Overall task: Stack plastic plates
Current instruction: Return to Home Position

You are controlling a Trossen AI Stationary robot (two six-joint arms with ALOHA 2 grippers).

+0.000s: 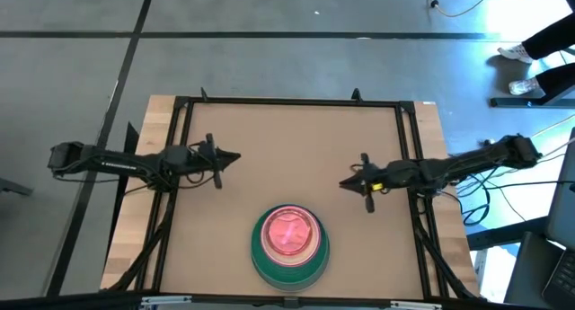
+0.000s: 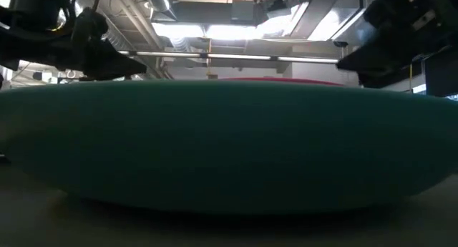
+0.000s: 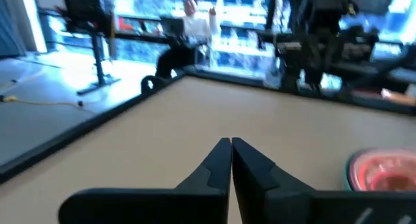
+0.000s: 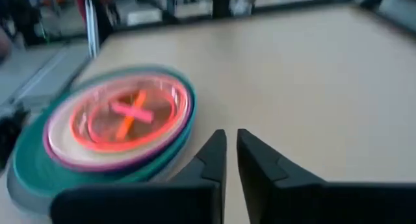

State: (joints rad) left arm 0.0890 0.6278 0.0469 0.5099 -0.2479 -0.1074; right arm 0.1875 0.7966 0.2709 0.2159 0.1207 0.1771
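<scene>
The plastic plates (image 1: 289, 245) form one stack near the table's near edge, at its middle. A grey plate is at the bottom, then teal, then a magenta rim, with translucent pink and orange on top. The stack (image 4: 110, 126) shows in the right wrist view, and its edge (image 3: 380, 172) in the left wrist view. The teal plate (image 2: 229, 147) fills the low view. My left gripper (image 1: 235, 155) hovers left of centre, shut, pointing right. My right gripper (image 1: 343, 184) hovers right of centre, shut, pointing left. Both are clear of the stack.
A black frame rail (image 1: 287, 101) borders the brown table top, with wooden strips (image 1: 153, 166) outside it. Bare table lies between the grippers and toward the far edge. A person (image 3: 195, 19) sits in the room beyond, and a person's feet (image 1: 526, 67) stand off the table's far right.
</scene>
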